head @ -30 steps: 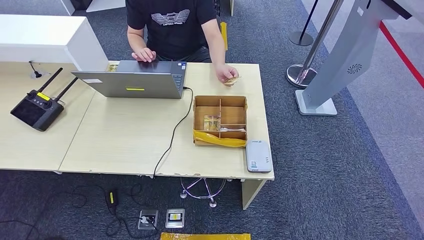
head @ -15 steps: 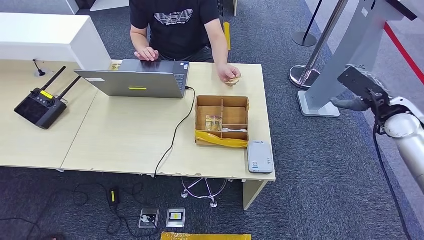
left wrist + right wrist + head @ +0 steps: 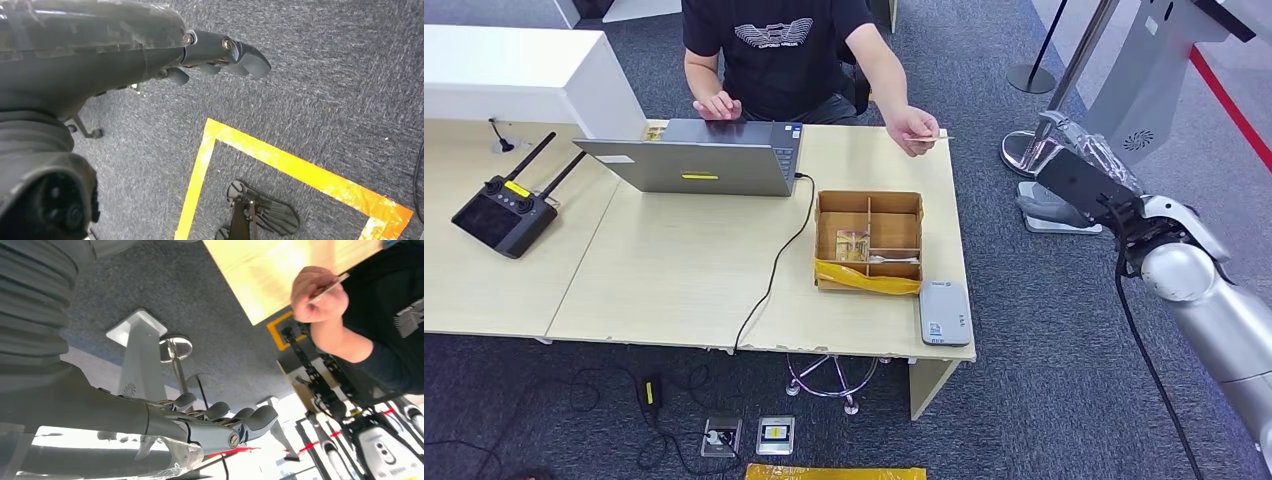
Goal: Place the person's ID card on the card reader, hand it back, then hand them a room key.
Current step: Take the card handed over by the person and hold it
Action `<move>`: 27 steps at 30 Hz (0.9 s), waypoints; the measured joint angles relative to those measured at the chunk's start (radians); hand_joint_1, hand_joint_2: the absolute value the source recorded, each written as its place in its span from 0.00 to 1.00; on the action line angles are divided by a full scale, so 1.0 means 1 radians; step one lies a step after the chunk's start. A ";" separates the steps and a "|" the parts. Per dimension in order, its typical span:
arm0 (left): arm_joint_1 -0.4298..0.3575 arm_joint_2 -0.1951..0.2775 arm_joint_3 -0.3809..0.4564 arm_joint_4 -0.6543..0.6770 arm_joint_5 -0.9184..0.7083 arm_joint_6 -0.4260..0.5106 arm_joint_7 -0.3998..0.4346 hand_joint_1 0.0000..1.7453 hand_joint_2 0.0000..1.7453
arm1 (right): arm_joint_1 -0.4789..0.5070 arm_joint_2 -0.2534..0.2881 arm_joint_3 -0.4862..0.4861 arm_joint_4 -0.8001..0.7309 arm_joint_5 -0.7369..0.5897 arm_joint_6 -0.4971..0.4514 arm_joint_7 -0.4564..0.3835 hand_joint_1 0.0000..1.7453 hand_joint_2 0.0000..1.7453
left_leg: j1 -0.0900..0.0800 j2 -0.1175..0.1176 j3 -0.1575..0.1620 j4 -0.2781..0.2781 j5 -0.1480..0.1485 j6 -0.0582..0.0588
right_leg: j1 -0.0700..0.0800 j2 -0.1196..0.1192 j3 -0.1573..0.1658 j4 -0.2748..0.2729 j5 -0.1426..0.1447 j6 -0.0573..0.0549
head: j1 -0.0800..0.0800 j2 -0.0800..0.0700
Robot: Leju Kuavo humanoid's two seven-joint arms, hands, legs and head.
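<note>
In the head view the person's hand (image 3: 911, 126) has lifted off the desk and now holds the ID card (image 3: 931, 139) out past the corner, while your right hand (image 3: 1079, 180) has swung in nearer, empty and well apart from it; the reader (image 3: 944, 313) waits at the desk's near edge. Your left hand (image 3: 220, 55) hangs over carpet, holding nothing, fingers loosely apart. The right wrist view shows the card (image 3: 329, 286) pinched up and fingers (image 3: 240, 420) spread, so the handover comes next

Even overhead light is falling on the bench (image 3: 674, 270), casting faint shadows; glare is whitening the right wrist view's far background.
</note>
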 joint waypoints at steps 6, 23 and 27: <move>0.000 0.000 -0.015 0.000 0.012 0.010 0.002 0.00 0.00 | 0.005 0.040 0.011 -0.016 0.069 -0.062 -0.037 0.00 1.00 | 0.000 0.001 0.000 0.000 0.000 0.000 | 0.000 0.000 0.000 0.000 0.000 0.000 | 0.000 0.000; 0.000 0.005 -0.031 0.000 0.023 0.013 0.003 0.00 0.00 | -0.006 0.136 0.064 0.027 0.185 -0.115 -0.080 0.00 1.00 | 0.001 0.001 -0.002 0.001 0.000 0.000 | 0.001 0.000 -0.001 0.000 0.000 0.000 | 0.000 0.000; 0.000 0.005 -0.036 0.000 0.024 0.013 0.003 0.00 0.00 | -0.014 0.148 0.073 0.042 0.188 -0.117 -0.083 0.00 1.00 | 0.001 0.001 -0.002 0.001 0.000 0.000 | 0.001 0.000 -0.001 0.000 0.000 0.000 | 0.000 0.000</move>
